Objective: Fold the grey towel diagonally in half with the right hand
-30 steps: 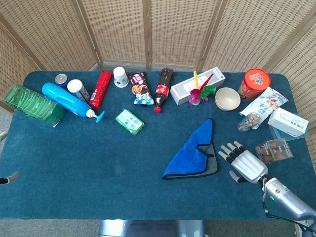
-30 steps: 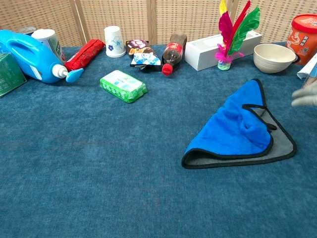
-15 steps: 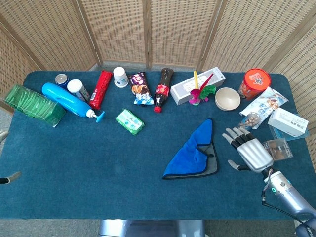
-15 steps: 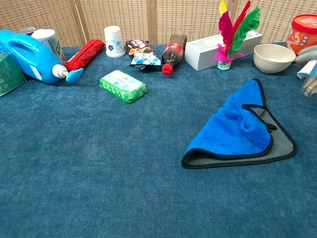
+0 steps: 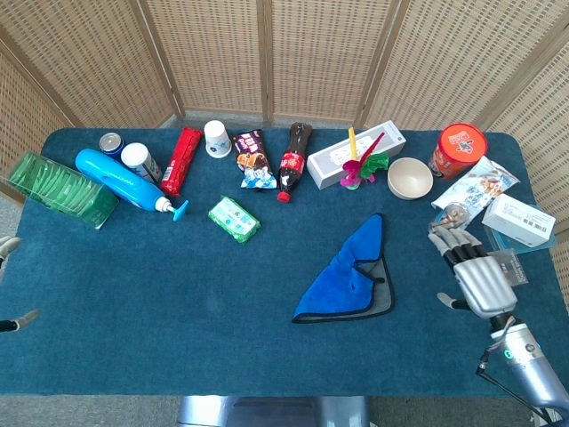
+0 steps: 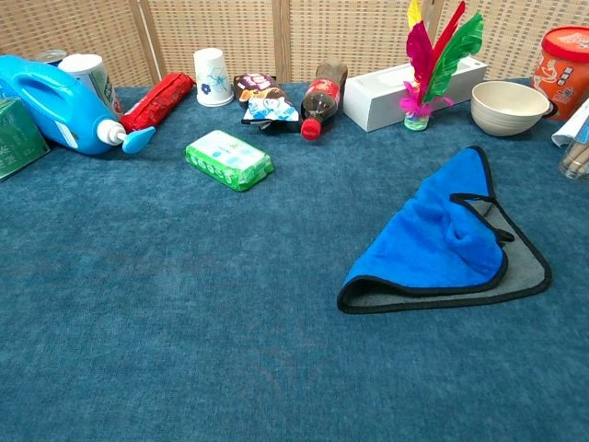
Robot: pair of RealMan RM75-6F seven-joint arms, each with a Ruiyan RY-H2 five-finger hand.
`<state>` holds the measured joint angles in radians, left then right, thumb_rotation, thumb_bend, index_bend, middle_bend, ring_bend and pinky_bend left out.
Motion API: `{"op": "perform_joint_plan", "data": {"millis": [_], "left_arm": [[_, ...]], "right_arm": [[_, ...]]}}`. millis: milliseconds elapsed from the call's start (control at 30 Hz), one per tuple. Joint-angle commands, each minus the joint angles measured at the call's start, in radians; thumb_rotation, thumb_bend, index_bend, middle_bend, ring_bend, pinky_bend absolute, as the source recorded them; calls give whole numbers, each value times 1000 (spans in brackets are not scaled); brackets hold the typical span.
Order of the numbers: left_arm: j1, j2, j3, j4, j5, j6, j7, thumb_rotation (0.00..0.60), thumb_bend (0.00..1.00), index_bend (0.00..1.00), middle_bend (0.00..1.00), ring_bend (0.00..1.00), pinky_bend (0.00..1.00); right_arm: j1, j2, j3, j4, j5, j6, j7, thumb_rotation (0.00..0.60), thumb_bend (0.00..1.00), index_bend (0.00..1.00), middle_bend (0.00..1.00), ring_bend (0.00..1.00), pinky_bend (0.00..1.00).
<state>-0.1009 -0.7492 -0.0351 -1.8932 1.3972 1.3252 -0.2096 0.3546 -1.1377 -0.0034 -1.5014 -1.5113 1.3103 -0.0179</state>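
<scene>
The towel (image 5: 348, 277) lies folded into a triangle on the blue table (image 5: 178, 294), blue face up with a grey edge showing. Well to its right hovers the right hand (image 5: 471, 269), fingers spread, holding nothing.

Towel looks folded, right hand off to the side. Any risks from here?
1. The right hand hovers open over small packets by the white box; lowering or sweeping could knock them.
2. The towel fold is uneven, with a grey strip exposed along the near edge, so re-adjusting might undo it.
</scene>
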Motion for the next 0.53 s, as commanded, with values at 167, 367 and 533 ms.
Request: {"op": "perform_joint_plan", "data": {"millis": [167,367,533], "left_arm": [[-5,0,4,2,6,-9,1,600,190,0,0,0,0],[-9,-2,6,2,2,-17,6,600,190,0,0,0,0],[-3,-3,12,1,10,-9,9,600,190,0,0,0,0]], "right_arm": [[-74,14,23,-56,43,84,56,600,0,0,0,0,117],[-151,16,20,-85,41,175,114,600,0,0,0,0,117],[-187,21,25,-81,25,222,120,600,0,0,0,0,117]]}}
